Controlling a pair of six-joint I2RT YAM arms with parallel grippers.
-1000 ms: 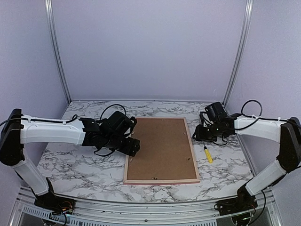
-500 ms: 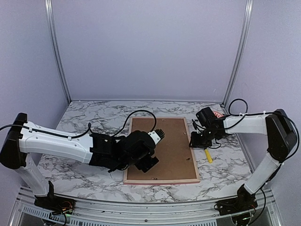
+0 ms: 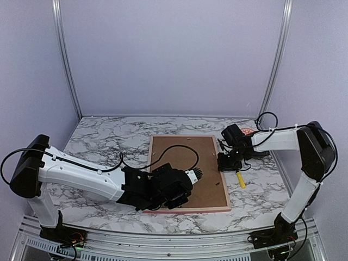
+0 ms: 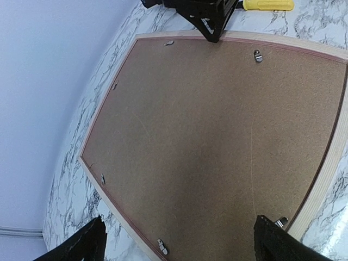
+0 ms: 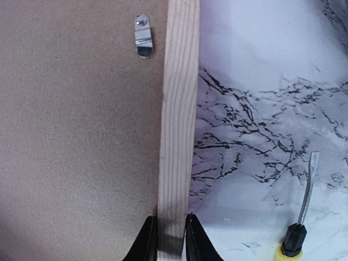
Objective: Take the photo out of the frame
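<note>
Marble table (image 3: pixel 92 142) is carrying the frame (image 3: pixel 224 190), lying flat & face down just R of centre. Its long axis is running 12 to 6 o'clock, short ends facing the far wall & the arm bases. The frame is holding the brown backing board (image 3: pixel 209 187) inside its rails, the board filling it edge to edge. The photo isn't showing; whatever is lying under the board is hidden. Frame & board are sitting where they were 1 s ago.

L arm (image 3: pixel 76 173), at the frame's 9 o'clock edge back then, is now reaching across the 6-7 o'clock corner. The L gripper (image 4: pixel 179 246) is hanging over the board w/ jaws spread wide, gripping nothing.

R gripper (image 5: pixel 169 239), off the frame twd 3 o'clock a sec ago, is now sitting on the 3 o'clock rail, in its far half. Its fingers (image 5: pixel 147 242) are nearly closed, pinching the pale wood rail btwn them.

Yellow-handled screwdriver (image 3: pixel 240 179) is lying on the marble near that rail at approx 4 o'clock, not touching the frame.

Small metal turn clips (image 5: pixel 143 35) are sitting on the board nr its edges. The one by the R gripper is pointing along the rail, not over it.
</note>
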